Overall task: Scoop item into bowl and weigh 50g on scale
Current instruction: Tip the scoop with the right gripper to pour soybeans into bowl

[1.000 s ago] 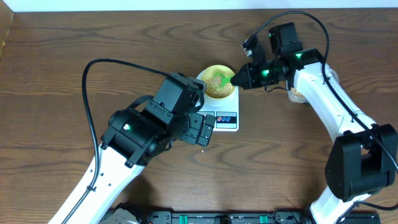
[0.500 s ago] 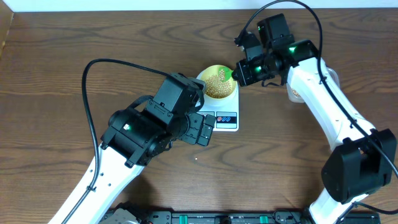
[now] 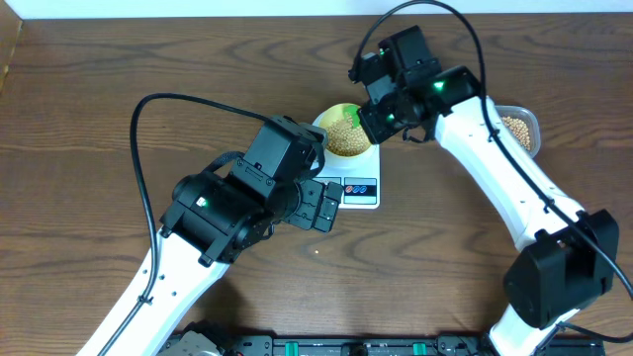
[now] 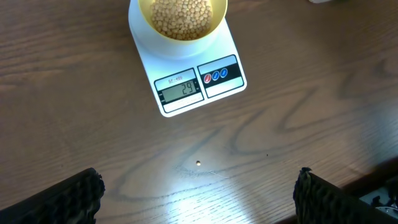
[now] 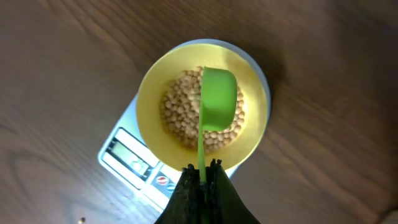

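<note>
The pale yellow bowl (image 3: 345,133) stands on the white scale (image 3: 368,170) and holds a heap of tan beans (image 5: 180,112). My right gripper (image 5: 202,167) is shut on the handle of a green scoop (image 5: 218,99), whose cup hangs over the beans inside the bowl (image 5: 149,93). No beans show on the scoop's green face. In the left wrist view the scale (image 4: 146,59) reads 29 under the bowl (image 4: 181,34). My left gripper (image 4: 199,196) hovers open over bare table in front of the scale, nothing between its fingers (image 4: 65,199).
A clear tub (image 3: 518,127) with more beans sits at the right, behind my right arm. One stray bean (image 4: 198,163) lies on the wood in front of the scale. The brown table stretches out to the left and front.
My right arm has shifted a little left and back, keeping the scoop over the bowl. The tub now shows. The left arm has not moved.
</note>
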`<state>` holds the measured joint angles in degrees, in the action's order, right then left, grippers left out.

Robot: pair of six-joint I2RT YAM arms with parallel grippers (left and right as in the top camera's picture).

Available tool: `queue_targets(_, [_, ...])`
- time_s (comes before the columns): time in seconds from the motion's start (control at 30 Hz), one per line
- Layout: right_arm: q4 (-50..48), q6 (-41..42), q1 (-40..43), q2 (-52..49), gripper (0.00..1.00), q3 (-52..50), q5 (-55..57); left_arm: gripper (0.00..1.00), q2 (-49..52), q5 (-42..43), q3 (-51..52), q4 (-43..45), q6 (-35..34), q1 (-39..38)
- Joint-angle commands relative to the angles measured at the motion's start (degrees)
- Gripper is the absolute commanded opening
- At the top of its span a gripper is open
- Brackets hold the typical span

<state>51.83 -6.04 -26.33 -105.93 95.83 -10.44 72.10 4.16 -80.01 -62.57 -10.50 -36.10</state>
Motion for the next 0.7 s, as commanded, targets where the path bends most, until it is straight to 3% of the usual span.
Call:
queue_targets(0.0, [0.5,-3.3,-1.9,-0.1,0.02,1.7,7.0,1.00,-0.7,-0.2,-0.9,0.0,0.3,0.1])
queue_targets(0.67, [1.1,-8.0,-6.7,-0.1,0.01,2.1,18.0,1.00,-0.7,-0.2,-0.9,0.0,0.3,0.1])
